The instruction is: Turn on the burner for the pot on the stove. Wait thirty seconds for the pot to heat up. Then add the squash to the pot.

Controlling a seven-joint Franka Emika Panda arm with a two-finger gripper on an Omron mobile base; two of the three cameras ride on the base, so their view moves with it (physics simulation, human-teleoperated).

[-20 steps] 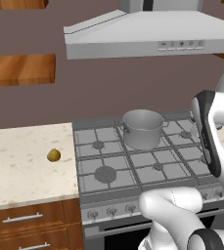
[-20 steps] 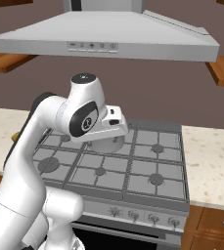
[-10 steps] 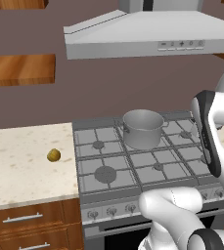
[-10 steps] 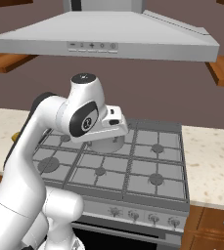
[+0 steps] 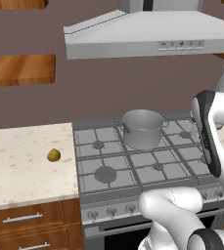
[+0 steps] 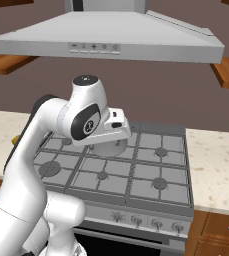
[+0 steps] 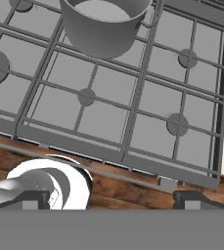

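Grey pot (image 5: 143,128) sat unlit on the stove (image 5: 138,161), squash (image 5: 54,155) at its nine o'clock on the desk (image 5: 20,161), gripper (image 7: 111,197) open and empty, every step seemingly left.

One pot (image 5: 143,128), one squash (image 5: 54,155), one stove (image 5: 133,168) with six burners.

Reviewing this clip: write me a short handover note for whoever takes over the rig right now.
Gripper: open, holding nothing, above the front of the stove.
Pot: on the middle back burner, looks empty.
Squash: on the counter left of the stove, untouched.
Done: nothing visible; no flame seen under the pot.
Left: turn the pot's burner knob, wait for it to heat, then pick up the squash and put it in the pot.
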